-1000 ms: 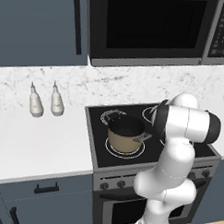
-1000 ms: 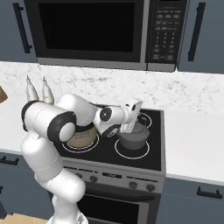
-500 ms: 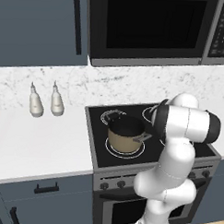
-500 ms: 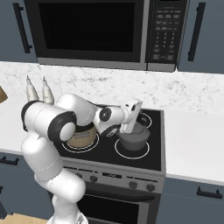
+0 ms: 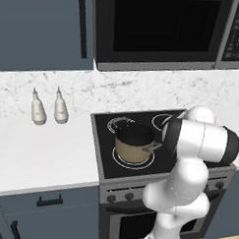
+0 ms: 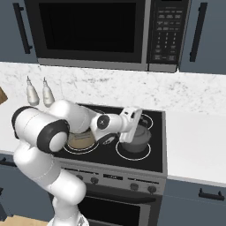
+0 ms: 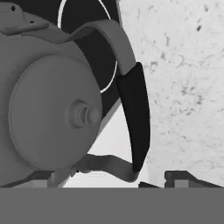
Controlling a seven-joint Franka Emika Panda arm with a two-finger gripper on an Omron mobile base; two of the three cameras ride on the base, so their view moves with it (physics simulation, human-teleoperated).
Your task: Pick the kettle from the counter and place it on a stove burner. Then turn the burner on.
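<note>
Kettle: we see the dark grey kettle sitting on the front right stove burner of the black cooktop, upright, lid knob up, its arched black handle standing free in the hand view.
Gripper: our gripper hangs right at the kettle's left side in the right base view; its two finger tips show well apart at the bottom of the hand view, one on each side of the handle, touching nothing.
Just changed: a second ago the jaws were shut tight on the handle; now they stand spread wide and hold nothing. The kettle has not shifted on its ring between the earlier pictures and this one.
Meaning: we judge the placing step done; the kettle rests by its own weight on the burner.
Burner: its white ring shows around the kettle's base and the disc looks black, so we take it as off.
Next: we must lift clear of the handle without snagging it, then reach the knobs on the stove front.
Neighbours: the tan pot occupies the front left ring; two bottles stand on the marble counter, close together.
</note>
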